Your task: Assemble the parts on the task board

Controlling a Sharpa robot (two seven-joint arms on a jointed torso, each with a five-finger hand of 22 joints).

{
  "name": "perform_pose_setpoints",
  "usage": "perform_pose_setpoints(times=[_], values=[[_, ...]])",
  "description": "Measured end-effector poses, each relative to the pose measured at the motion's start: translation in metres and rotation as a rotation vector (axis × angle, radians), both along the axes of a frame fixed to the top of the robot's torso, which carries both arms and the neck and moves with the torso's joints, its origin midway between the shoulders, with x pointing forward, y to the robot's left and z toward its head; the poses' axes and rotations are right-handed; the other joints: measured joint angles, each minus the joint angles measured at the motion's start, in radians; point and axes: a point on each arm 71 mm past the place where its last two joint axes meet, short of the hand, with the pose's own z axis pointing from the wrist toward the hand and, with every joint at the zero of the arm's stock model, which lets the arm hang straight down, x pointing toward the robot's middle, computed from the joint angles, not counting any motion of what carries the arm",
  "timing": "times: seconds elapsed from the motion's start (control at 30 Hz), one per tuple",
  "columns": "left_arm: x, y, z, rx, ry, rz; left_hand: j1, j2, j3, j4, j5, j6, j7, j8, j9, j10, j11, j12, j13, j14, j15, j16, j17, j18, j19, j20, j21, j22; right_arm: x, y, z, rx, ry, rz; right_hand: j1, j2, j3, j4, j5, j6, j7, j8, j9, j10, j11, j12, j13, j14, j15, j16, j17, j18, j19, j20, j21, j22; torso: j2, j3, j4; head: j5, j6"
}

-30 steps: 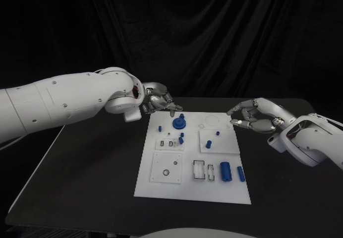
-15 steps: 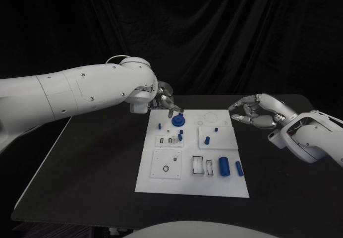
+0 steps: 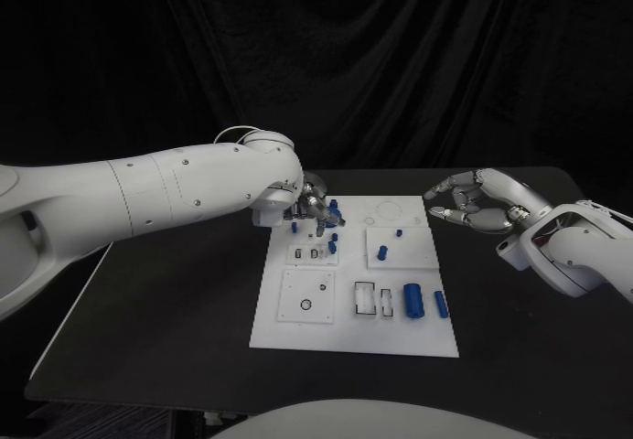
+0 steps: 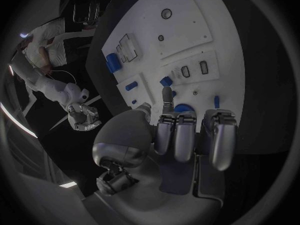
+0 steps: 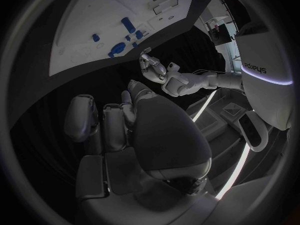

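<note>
On the task board (image 3: 354,340): blue parts (image 3: 414,301) stand and lie on its surface.
Left robot hand (image 3: 311,209): fingertips at the board's far-edge blue part (image 3: 333,212); grasp unclear.
Right robot hand (image 3: 477,203): beside the board, fingers curled, empty.

Left arm: reaches in across the table's left side, wrist bent down over the far-left corner of the task board (image 3: 297,329)
Left hand (image 3: 314,208): fingers curled downward close together, holding nothing that can be seen
Right arm: comes in over the table's right edge
Right hand (image 3: 479,205): raised beside the board's far-right corner, fingers curled inward, empty
</note>
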Motion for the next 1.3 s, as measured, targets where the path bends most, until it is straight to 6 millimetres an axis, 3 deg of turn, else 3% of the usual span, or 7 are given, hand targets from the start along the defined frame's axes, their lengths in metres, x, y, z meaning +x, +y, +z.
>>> perform_pose_setpoints(times=[0.23,0.43,0.93,1.3], values=[[-0.002,-0.003,-0.018,-0.016,0.009,0.015,0.000,0.000,0.005,-0.005,0.011,0.007,0.000,-0.013,0.008,0.000,0.000,0.000,0.000,0.000,0.000,0.000,0.000,0.000,0.000,0.000,-0.004,0.000,0.001,0.000,-0.001,-0.003,0.006,-0.006,0.000,0.000,0.003,0.003,0.000,0.000,0.000,0.000,0.000,-0.001,0.001,-0.001,-0.004,0.000,0.000,0.000,0.000,0.000,0.000,0.000,-0.005,0.000,-0.001,-0.0030,0.0015,-0.001,-0.009],[-0.002,-0.004,-0.025,-0.028,0.007,0.024,0.009,-0.001,0.010,-0.010,0.017,0.014,0.000,-0.021,0.015,0.004,-0.003,0.000,0.000,0.000,0.000,0.000,0.000,0.000,0.000,0.000,-0.004,0.000,0.001,0.000,-0.001,-0.005,0.012,-0.010,0.000,0.000,0.003,0.003,0.000,0.000,0.000,0.000,0.000,-0.004,0.004,-0.004,-0.006,0.000,0.000,0.000,0.000,0.000,0.000,0.000,-0.005,0.000,-0.002,-0.0031,0.0034,-0.005,-0.020],[-0.001,-0.005,-0.031,-0.045,-0.001,0.033,0.033,-0.009,0.029,-0.029,0.041,0.020,0.006,-0.103,0.022,0.004,-0.003,0.000,0.000,0.000,0.000,0.000,0.000,0.000,-0.004,-0.004,-0.012,0.000,0.003,0.002,-0.004,-0.013,0.035,-0.015,0.000,0.000,0.003,0.003,0.000,0.003,0.004,0.000,-0.001,-0.007,0.007,-0.004,-0.013,-0.004,0.004,0.000,0.000,0.000,-0.004,0.004,-0.009,0.001,-0.002,0.0013,0.0018,0.002,-0.034],[-0.001,-0.003,-0.035,-0.044,0.005,0.040,0.033,-0.009,0.036,-0.036,0.045,0.021,0.007,-0.119,0.019,0.004,-0.003,0.000,0.000,0.000,0.000,0.000,0.000,0.000,-0.007,0.000,-0.012,0.000,0.004,0.002,-0.006,-0.018,0.049,-0.015,0.000,0.000,0.003,0.003,0.000,0.004,0.004,0.000,-0.002,-0.011,0.011,-0.008,-0.018,-0.004,0.003,0.000,0.000,0.000,-0.004,0.004,-0.009,0.001,-0.003,0.0030,0.0038,-0.003,-0.046]])
